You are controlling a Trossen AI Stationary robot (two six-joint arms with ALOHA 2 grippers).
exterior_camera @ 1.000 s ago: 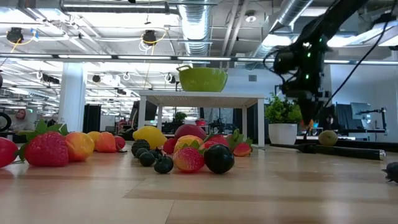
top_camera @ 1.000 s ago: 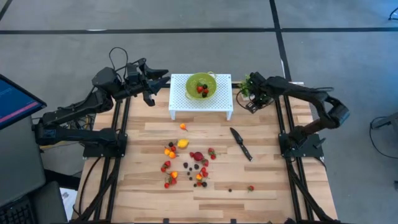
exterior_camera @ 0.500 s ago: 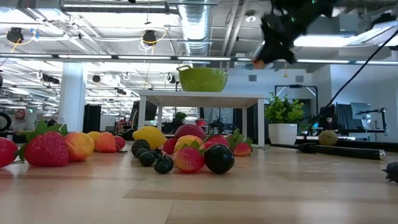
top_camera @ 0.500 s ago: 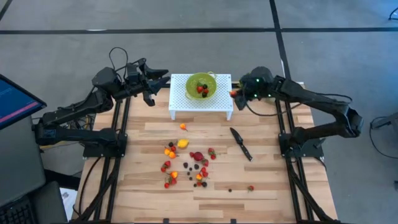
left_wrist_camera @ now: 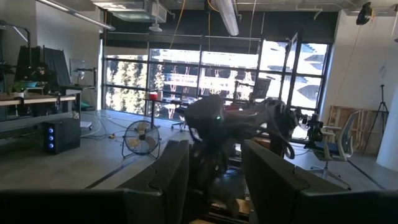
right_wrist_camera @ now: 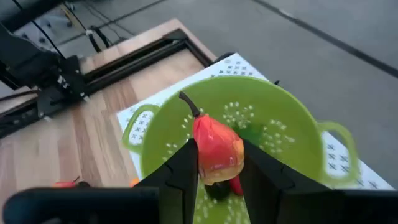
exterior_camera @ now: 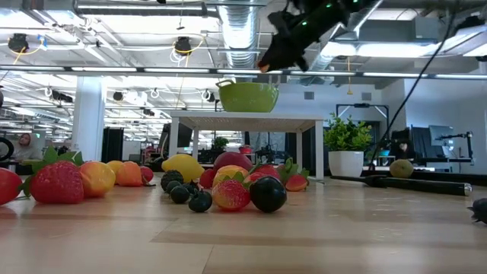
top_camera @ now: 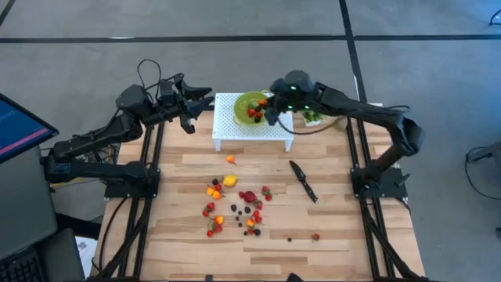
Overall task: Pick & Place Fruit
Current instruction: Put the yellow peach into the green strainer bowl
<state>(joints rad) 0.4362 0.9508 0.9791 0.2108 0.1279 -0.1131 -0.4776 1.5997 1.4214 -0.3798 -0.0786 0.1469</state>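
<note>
The right gripper [right_wrist_camera: 219, 163], pinching a red fruit [right_wrist_camera: 216, 149] above the colander [right_wrist_camera: 283, 124], seems near its rim, so an early release might drop it outside.

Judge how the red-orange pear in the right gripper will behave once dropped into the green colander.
The pear looks rigid and glossy, so probably light and a bit slippery. Rounded, it would likely roll down the colander wall toward the fruit already inside.
</note>
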